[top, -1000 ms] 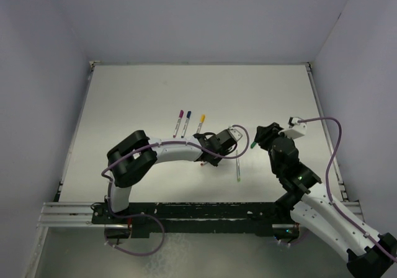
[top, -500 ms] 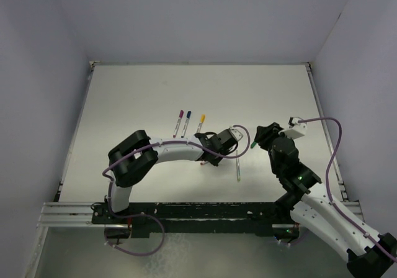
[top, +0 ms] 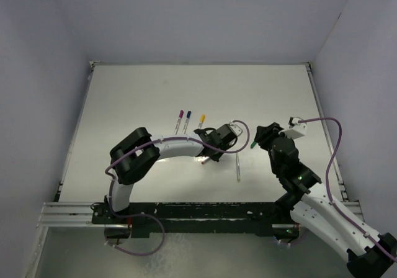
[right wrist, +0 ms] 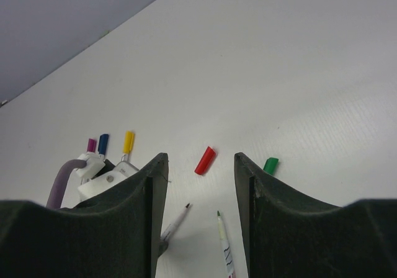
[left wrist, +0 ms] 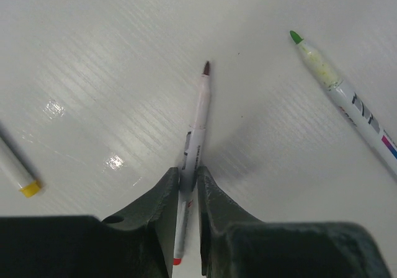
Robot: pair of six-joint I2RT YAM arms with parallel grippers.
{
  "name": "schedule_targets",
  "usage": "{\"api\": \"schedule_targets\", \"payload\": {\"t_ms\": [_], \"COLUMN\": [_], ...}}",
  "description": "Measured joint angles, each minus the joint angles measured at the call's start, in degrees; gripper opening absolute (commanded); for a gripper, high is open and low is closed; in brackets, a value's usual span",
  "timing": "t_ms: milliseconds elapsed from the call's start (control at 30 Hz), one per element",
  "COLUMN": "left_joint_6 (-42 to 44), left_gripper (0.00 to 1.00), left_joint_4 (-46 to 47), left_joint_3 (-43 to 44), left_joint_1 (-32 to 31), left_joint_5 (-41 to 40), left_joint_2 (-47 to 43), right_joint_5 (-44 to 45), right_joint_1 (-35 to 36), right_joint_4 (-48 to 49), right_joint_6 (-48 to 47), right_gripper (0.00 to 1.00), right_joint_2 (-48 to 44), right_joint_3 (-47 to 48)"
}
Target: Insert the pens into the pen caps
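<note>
1 pen (left wrist: 200, 113) in left end effector (left wrist: 188, 180)

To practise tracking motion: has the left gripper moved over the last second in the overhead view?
Yes, slightly: the left gripper has shifted up the picture and to the right.

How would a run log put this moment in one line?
left jaws: pinching thin silver-grey red-tipped pen | right jaws: open, empty | short red plastic cap: lying loose
</note>
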Motion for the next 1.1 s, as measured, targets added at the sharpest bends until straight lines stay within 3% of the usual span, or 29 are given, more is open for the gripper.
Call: {"api": "schedule_targets", "payload": {"t_ms": [167,567,900,1100], "left_joint_6": [0.5,1.0,1.9,1.9], "left_gripper": [0.00,0.00,0.00,0.00], "left_joint_4": [0.6,1.0,2.1,0.9], "left_joint_3": [0.5,0.1,-4.2,-6.5], "left_joint_1": [0.2,0.5,2.6,3.2], "left_joint_5": [0.0,0.9,4.7,4.8], "left_joint_2": [0.5,0.3,-3.5,-5.7], "right_joint_5": [0.0,0.0,2.8,4.7], "right_joint_1": [0.0,0.0,0.0,-0.1], "right_joint_4": [0.0,0.1,-0.8,-1.8], "right_joint_6": [0.0,0.0,1.1,1.0], "right_gripper": [0.49,0.49,0.62,0.55], "right_joint_2": [0.0,1.9,9.3,17.9], "right_joint_3": [0.0,0.0,2.8,10.0]}}
